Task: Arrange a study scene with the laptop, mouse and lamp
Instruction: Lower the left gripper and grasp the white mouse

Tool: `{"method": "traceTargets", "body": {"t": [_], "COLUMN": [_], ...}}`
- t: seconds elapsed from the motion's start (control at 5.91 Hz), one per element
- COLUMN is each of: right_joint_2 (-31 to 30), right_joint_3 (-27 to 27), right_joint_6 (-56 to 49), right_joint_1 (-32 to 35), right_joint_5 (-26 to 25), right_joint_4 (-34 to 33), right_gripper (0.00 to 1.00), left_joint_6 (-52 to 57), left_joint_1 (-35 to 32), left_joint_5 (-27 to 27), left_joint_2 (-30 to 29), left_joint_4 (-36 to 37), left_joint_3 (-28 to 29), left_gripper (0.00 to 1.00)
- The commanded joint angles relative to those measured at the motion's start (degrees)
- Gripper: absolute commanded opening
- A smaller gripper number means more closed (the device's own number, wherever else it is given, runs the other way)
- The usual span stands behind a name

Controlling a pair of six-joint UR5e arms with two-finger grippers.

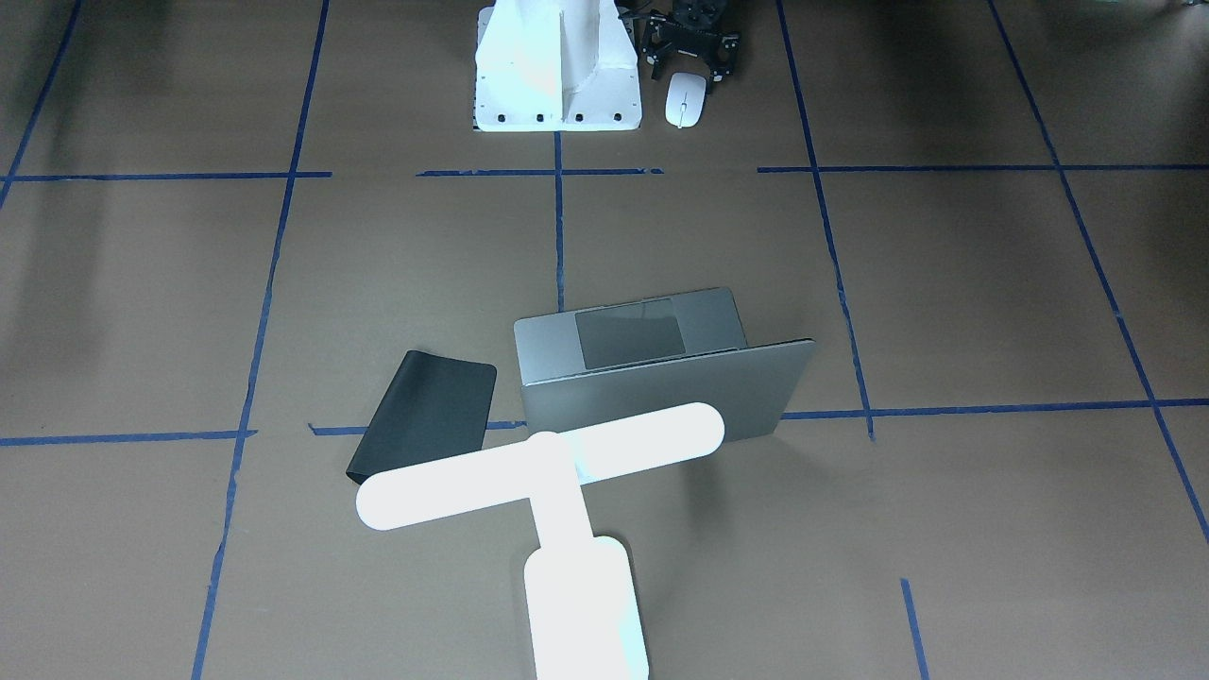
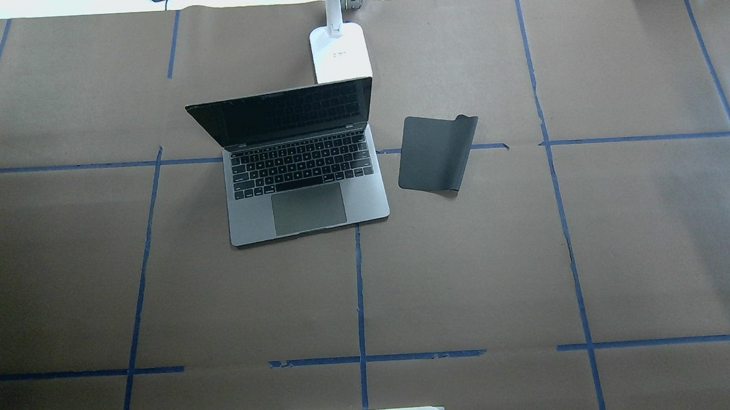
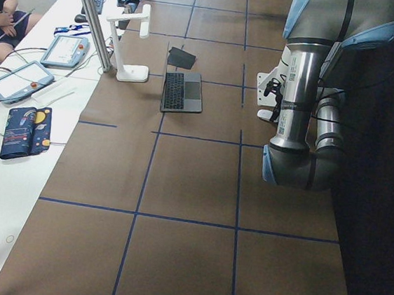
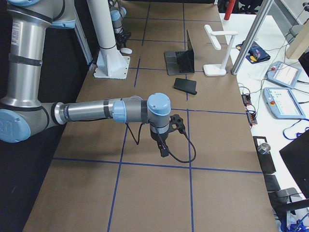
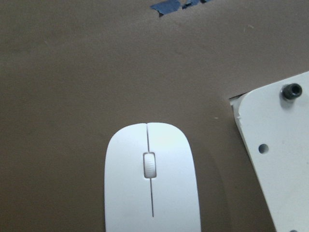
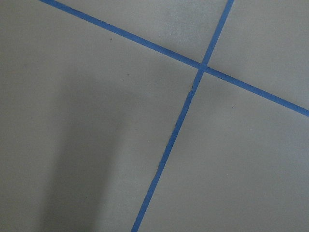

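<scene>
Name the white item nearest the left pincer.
The mouse, just beside the left pincer by the white bracket; the lamp stands far off, beyond the laptop.

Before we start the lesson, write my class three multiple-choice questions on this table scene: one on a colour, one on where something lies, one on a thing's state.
1. The mat beside the laptop is:
A white
B black
C blue

2. The mouse lies:
A on the mat
B on the laptop's keyboard
C beside the white bracket at the robot's base

3. The laptop's lid is:
A open
B shut flat
C taken off

Answers:
1 B, as the mat shows dark against the brown paper in the overhead view.
2 C, as the left wrist view shows the mouse on bare paper next to the bracket's bolted plate.
3 A, as the screen stands up and the keys and trackpad show.
</scene>
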Motion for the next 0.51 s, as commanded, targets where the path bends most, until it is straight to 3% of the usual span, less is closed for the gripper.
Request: {"method": "traceTargets", "body": {"t": [0.0, 0.34], "right_joint_2": [0.1, 0.2], "right_joint_3": [-0.2, -0.4], "right_joint_6": [0.0, 0.0], "right_joint_1": [0.0, 0.0], "right_joint_5": [0.0, 0.0], "right_joint_4": [-0.1, -0.1], "right_gripper": [1.00, 1.00], "left_joint_6": [-0.1, -0.1], "left_joint_1": [0.0, -0.1], "left_joint_5": [0.2, 0.1], "left_joint_2": [-0.5, -0.5], "left_joint_4": [0.2, 0.3], "left_joint_3": [0.0, 0.1], "left_gripper": [0.77, 0.81]}}
